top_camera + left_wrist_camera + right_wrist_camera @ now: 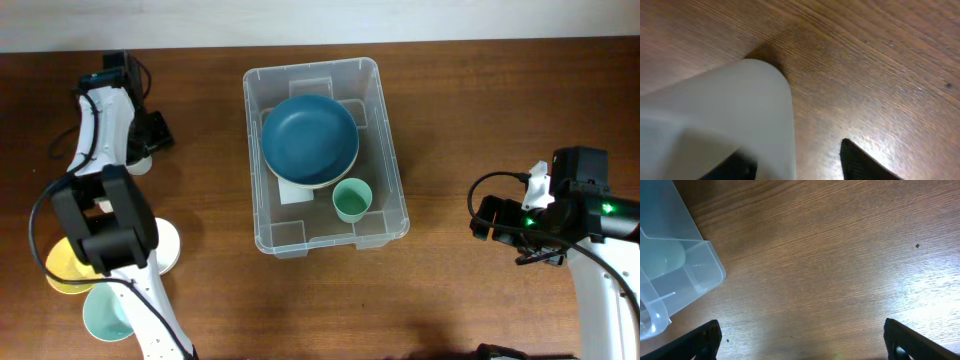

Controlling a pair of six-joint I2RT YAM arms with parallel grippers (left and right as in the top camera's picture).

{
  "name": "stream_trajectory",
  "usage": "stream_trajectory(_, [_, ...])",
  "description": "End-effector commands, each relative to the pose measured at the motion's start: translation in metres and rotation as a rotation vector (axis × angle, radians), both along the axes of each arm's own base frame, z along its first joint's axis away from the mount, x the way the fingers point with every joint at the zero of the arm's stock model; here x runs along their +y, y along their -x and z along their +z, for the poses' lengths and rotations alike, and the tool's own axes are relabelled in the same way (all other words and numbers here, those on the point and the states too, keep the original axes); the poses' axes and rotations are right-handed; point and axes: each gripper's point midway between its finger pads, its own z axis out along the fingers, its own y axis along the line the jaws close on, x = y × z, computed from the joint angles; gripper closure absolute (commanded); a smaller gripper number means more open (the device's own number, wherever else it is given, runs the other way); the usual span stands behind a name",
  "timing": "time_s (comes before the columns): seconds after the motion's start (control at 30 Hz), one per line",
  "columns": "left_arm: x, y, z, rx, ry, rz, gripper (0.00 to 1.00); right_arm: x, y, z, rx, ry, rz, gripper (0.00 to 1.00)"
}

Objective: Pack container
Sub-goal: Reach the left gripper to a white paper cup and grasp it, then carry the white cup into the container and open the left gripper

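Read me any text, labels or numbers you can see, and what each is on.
No text can be read.
The white label on the base of the container: mostly hidden under the blue bowl, too small to read.
Wrist views: no writing.

A: Counter (pixel 450 120): brown wood, visible grain, smooth, low sheen with soft glare patches.
B: Noted. Container (pixel 392 170)?
A: Clear colourless plastic, smooth, glossy at the rim. The walls are slightly hazy in the right wrist view.
B: Contents?
A: Blue bowl (pixel 310 138): matt, even surface. Green cup (pixel 351 200): smooth, material not determinable.
B: White object (pixel 730 110), left wrist view?
A: Opaque, smooth, matt; looks plastic. Right gripper (pixel 800 347) fingers (pixel 702 339): black, matt.
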Motion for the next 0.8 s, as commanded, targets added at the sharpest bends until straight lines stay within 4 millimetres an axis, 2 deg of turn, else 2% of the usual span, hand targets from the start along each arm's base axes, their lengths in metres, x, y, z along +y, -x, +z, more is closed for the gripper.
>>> stream_trajectory(0.0, [0.002, -0.003, -0.003, -0.008, 0.001, -0.006, 0.69, 0.002, 0.0, 0.0, -0.004, 0.0, 0.011, 0.01])
stream_trajectory(0.07, [0.003, -0.004, -0.003, -0.014, 0.0, -0.006, 0.85, 0.002, 0.0, 0.0, -0.003, 0.0, 0.011, 0.01])
stream_trajectory(0.17, [0.003, -0.006, -0.003, -0.019, -0.002, -0.006, 0.99, 0.002, 0.001, 0.0, 0.0, -0.001, 0.011, 0.01])
stream_trajectory(0.33, [0.002, -0.012, 0.008, -0.04, -0.003, -0.01, 1.0, 0.002, 0.001, 0.0, 0.0, -0.001, 0.011, 0.01])
stream_trajectory(0.43, [-0.01, -0.02, 0.043, -0.072, -0.008, -0.036, 0.99, 0.002, 0.001, 0.0, 0.0, 0.0, 0.011, 0.01])
stream_trajectory(0.47, [-0.021, -0.024, 0.065, -0.099, -0.012, -0.059, 1.0, 0.002, 0.001, 0.0, 0.0, 0.0, 0.011, 0.01])
stream_trajectory(0.5, [-0.028, -0.027, 0.079, -0.119, -0.015, -0.075, 0.99, 0.002, 0.001, 0.0, 0.0, 0.0, 0.011, 0.01])
stream_trajectory(0.57, [-0.056, -0.032, 0.12, -0.187, -0.003, -0.128, 0.99, 0.002, 0.001, 0.0, 0.0, 0.0, 0.011, 0.01])
stream_trajectory(0.6, [-0.079, -0.029, 0.151, -0.228, -0.004, -0.168, 0.99, 0.002, 0.001, 0.0, 0.0, 0.0, 0.011, 0.01])
stream_trajectory(0.63, [-0.092, -0.026, 0.166, -0.251, -0.002, -0.185, 0.99, 0.002, 0.001, 0.0, 0.0, -0.001, 0.011, 0.01])
stream_trajectory(0.67, [-0.12, -0.018, 0.192, -0.287, 0.008, -0.223, 1.0, 0.002, 0.001, 0.0, 0.0, 0.0, 0.011, 0.01])
stream_trajectory(0.7, [-0.134, -0.014, 0.203, -0.304, 0.011, -0.252, 0.99, 0.002, 0.001, 0.0, 0.0, 0.0, 0.011, 0.01])
stream_trajectory(0.73, [-0.158, -0.007, 0.214, -0.319, 0.019, -0.304, 0.99, 0.002, 0.001, 0.0, 0.0, 0.0, 0.011, 0.01])
stream_trajectory(0.77, [-0.17, -0.004, 0.217, -0.322, 0.023, -0.33, 0.99, 0.002, 0.001, 0.0, 0.0, 0.0, 0.011, 0.01])
